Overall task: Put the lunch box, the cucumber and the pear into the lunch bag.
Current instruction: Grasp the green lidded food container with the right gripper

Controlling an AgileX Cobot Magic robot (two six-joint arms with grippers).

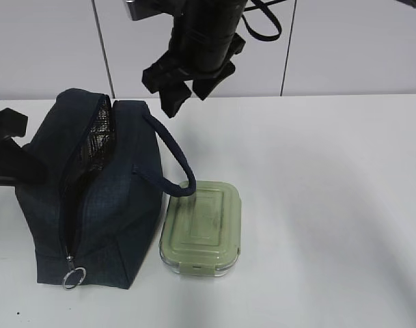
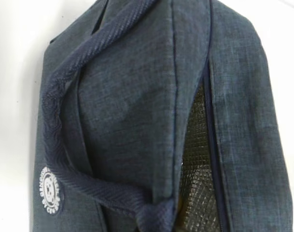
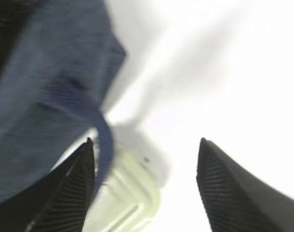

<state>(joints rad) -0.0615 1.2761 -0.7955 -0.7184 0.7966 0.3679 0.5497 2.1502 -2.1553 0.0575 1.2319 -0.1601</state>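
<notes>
1. Lunch bag [image 1: 102,205] stands on the white table [image 1: 317,205], left of centre in the exterior view, zip open along the top, silver lining [image 1: 95,140] showing in the gap.
2. Metal ring pull [image 1: 74,277] hangs at the near end of the zip.
3. One padded handle [image 1: 173,160] arcs off the bag's right side, and its end rests on the lunch box lid.
4. Lunch box [image 1: 202,229] lies flat on the table just right of the bag, touching or nearly touching its side, sage-green lid on, clear base visible at the near edge.
5. Cucumber and pear: not visible in any view.
6. Right gripper [image 1: 182,82] hangs in the air above the bag's far right corner, well clear of the table. The right wrist view shows its two fingers [image 3: 69,193] set wide apart with nothing between them; the bag's handle and the pale lid of the lunch box appear below, blurred.
7. Left gripper: a dark shape [image 1: 9,147] at the left edge of the exterior view, against the bag's left side. Its fingers do not show in the left wrist view, which is filled by the navy fabric, a handle, a round white logo patch [image 2: 51,189] and the lining in the zip gap. Jaws closed; cannot tell whether it pinches bag fabric.
</notes>
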